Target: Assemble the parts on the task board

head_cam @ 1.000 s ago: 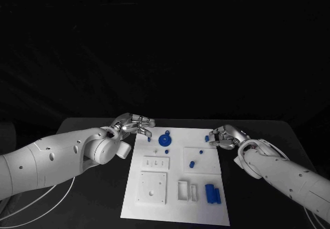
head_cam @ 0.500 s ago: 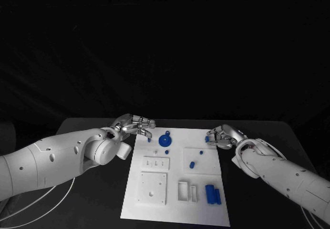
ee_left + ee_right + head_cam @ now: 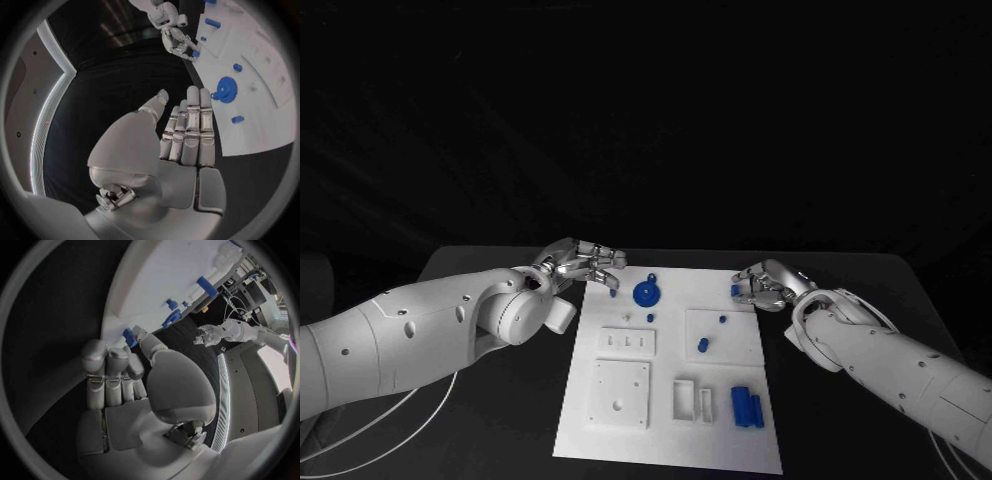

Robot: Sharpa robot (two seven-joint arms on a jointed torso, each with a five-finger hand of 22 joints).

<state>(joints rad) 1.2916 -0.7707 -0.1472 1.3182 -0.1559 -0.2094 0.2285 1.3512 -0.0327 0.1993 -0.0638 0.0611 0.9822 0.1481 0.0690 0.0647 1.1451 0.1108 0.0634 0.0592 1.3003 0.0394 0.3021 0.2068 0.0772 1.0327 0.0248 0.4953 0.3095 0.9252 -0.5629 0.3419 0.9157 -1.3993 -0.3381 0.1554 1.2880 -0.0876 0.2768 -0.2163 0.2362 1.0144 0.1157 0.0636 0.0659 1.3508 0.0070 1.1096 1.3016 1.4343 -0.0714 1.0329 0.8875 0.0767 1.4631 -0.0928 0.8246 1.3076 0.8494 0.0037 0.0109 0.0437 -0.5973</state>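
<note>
Showing no readable writing, task board [image 3: 668, 400] carries blue parts [image 3: 746, 407].

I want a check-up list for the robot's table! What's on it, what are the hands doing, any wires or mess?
Surface: black table, with the white task board lying in the middle.
Job's things: blue gear at the board's far end; two blue blocks side by side near the front right; small blue pieces on the raised square plate.
Clutter: nothing seen.
Hands: left hand at the board's far left corner, fingers apart, holding nothing; right hand at the far right edge, fingertips at a small blue part, grip unclear.
Cables: white cables under the left arm.
Surroundings: dark backdrop.
</note>
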